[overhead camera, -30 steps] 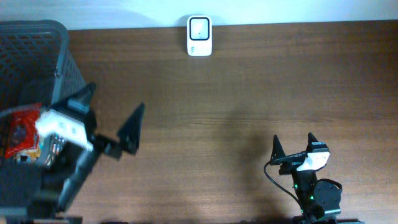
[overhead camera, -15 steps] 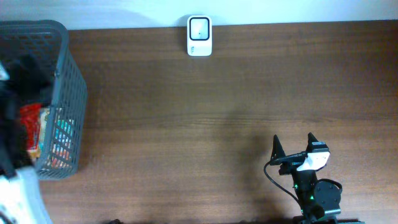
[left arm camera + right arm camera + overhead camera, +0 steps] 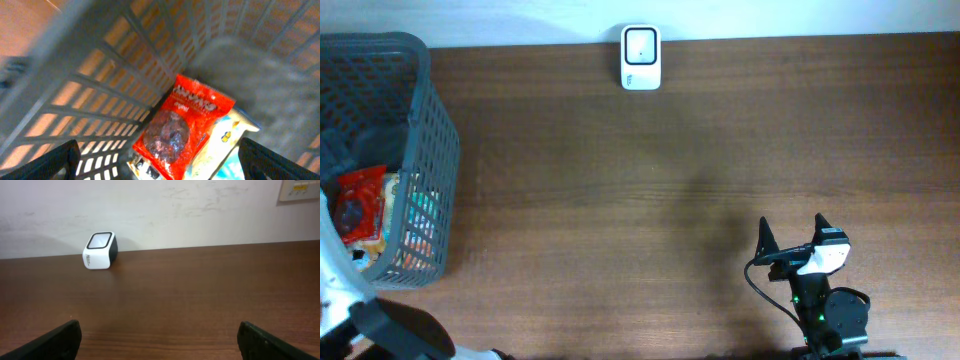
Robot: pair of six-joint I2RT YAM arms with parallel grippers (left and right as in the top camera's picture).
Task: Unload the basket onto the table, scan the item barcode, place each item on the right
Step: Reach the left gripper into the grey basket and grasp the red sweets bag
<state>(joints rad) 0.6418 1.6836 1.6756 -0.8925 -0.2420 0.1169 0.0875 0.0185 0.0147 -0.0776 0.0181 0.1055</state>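
Grippers: two. The left gripper point(image 3: 159, 162) hangs over the inside of the basket, and the right gripper point(image 3: 792, 240) is low at the near right of the table.
Left tool state: jaws wide apart, with nothing between them.
Right tool state: jaws wide apart too, holding nothing.
Basket: one grey basket point(image 3: 428, 150) of open grid, on the left end of the table.
Scanner: one white scanner point(image 3: 641, 58) with a dark window on top.
Packets: one red packet point(image 3: 185, 127) lies on top. One pale packet point(image 3: 227, 137) shows under it. More may lie below, but I cannot count them.
Edges: the scanner stands at the far edge of the table point(image 3: 620, 200), against the wall point(image 3: 200, 210). The basket reaches past the left edge of the overhead view.
Open room: a wide stretch of brown wood lies between basket, scanner and right gripper, and these three are well apart.
Item place: the red packet is inside the basket, close to its grid wall.
Item direction: in the left wrist view its long axis runs from upper right to lower left. The end with the white printed name is at the upper right.
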